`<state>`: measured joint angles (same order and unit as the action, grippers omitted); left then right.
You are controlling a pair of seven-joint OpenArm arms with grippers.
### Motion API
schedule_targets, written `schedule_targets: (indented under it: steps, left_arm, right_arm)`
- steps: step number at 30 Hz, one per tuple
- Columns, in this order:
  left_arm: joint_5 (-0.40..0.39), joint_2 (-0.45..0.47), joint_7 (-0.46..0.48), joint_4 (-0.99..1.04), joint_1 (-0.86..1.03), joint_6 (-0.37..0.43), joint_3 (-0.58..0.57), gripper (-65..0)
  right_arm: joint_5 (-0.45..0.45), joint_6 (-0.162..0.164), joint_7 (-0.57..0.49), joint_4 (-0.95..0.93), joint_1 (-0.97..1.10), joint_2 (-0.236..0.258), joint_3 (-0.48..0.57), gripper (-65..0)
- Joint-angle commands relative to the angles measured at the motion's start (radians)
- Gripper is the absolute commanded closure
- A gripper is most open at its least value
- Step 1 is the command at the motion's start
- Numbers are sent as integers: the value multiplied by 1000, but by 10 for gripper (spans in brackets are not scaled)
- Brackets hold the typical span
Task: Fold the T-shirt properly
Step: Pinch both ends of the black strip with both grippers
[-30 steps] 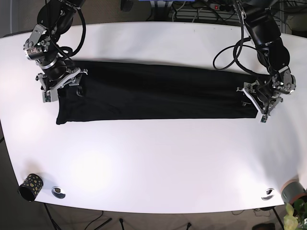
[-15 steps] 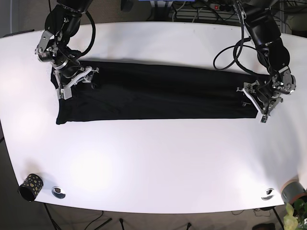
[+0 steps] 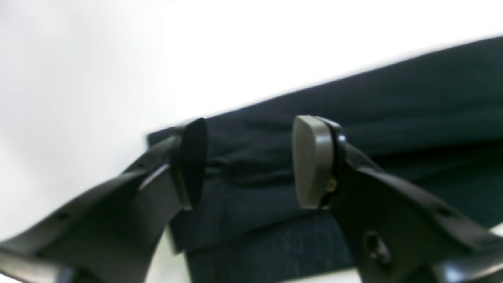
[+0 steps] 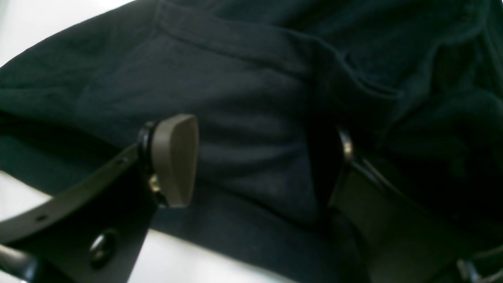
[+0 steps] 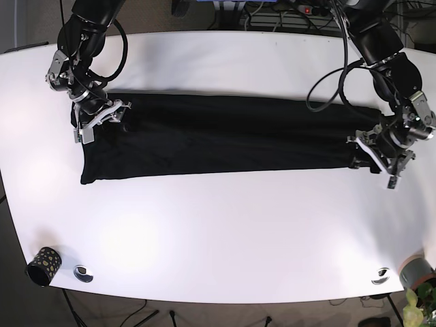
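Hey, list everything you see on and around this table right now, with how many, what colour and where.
Long folded black T-shirt: one, black, spread across the far half of the table.
Rectangular white table: one, white, filling the base view.
Black cup with pale dots: one, near corner on the base view's left.
Round silver fittings: two, one near each near corner.
Grey pot: one, at the near corner on the base view's right, with a green plant just below it.
Cables and power strip: several, dark, behind the table's far edge.
Left gripper: one, black with grey pads, open over the shirt's end.
Right gripper: one, same colours, open over the shirt's other end.
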<state>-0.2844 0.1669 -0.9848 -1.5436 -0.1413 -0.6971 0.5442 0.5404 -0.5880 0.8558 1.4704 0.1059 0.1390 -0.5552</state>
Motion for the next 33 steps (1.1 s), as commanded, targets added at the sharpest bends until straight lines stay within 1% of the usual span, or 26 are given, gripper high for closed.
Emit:
schedule_targets:
  steps: [1,4,6,11,15,27,31,33]
  left_arm:
    - [-43,18,-49,-21,-8,-1,83,-410]
    - [-95,20,-70,-19,-8,-1,173,-525]
    - [-105,18,-70,-4,2,-1,192,-554]
    - [-108,18,-70,111,13,-1,196,-554]
    - [-109,15,-70,165,10,-1,196,-554]
    - [-102,-17,-70,182,7,-1,193,-553]
    - [-106,-17,-70,226,7,-1,192,-553]
    - [-106,-17,-70,242,7,-1,195,-533]
  right_arm:
    - [-24,12,18,6,-1,15,-4,-423]
    - [-24,12,18,6,1,15,-4,-423]
    - [-24,12,18,6,2,15,-4,-423]
    - [-24,10,18,6,1,15,-4,-423]
    - [-24,10,18,5,1,15,-4,-423]
    - [-24,10,18,3,-1,12,-4,-423]
    - [-24,10,18,2,-1,12,-4,-423]
    - [-24,10,18,2,-1,12,-4,-423]
